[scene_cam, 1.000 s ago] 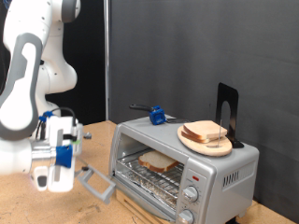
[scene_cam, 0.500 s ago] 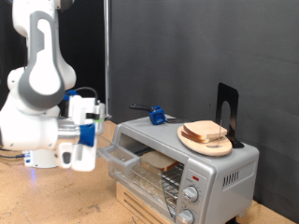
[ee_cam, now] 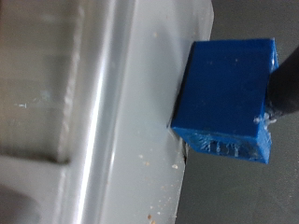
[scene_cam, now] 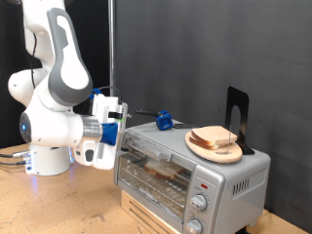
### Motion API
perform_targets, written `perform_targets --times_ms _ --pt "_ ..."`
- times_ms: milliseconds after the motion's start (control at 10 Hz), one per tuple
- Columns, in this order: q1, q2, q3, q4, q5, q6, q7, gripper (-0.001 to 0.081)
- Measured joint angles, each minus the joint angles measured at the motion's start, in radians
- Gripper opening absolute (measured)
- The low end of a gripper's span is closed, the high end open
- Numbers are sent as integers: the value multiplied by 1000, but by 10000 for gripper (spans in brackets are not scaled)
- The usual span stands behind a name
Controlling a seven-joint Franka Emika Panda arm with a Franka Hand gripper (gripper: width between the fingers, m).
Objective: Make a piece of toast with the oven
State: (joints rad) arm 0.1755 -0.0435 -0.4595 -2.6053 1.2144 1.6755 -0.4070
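Note:
The silver toaster oven (scene_cam: 232,181) stands on a wooden stand at the exterior view's right. Its glass door (scene_cam: 156,159) is up and shut. The piece of toast (scene_cam: 162,168) shows dimly through the glass, lying on the rack inside. My gripper (scene_cam: 112,130) is at the door's upper edge on the exterior view's left and touches it. In the wrist view a blue clip rests on the oven's grey metal (ee_cam: 112,121). Nothing shows between the fingers.
A round wooden plate (scene_cam: 230,152) with a pile of bread slices (scene_cam: 214,137) sits on the oven's top, beside a blue clip (scene_cam: 164,122) and a black bracket (scene_cam: 237,112). The arm's white base (scene_cam: 47,146) stands left of the oven. Knobs (scene_cam: 200,202) face front.
The oven door was hanging open; my gripper has swung it up and shut, moving up and to the exterior view's right with it.

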Motion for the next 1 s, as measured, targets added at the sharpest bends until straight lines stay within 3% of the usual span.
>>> perform_targets --times_ms 300,500,700,1000 --pt "-58 -87 -46 -71 4 15 -34 809" --pt "-57 -74 -39 -60 -23 -1 -32 809" --pt "-75 -28 -66 10 -20 -69 5 809" --pt "-94 57 -85 137 48 -82 122 809"
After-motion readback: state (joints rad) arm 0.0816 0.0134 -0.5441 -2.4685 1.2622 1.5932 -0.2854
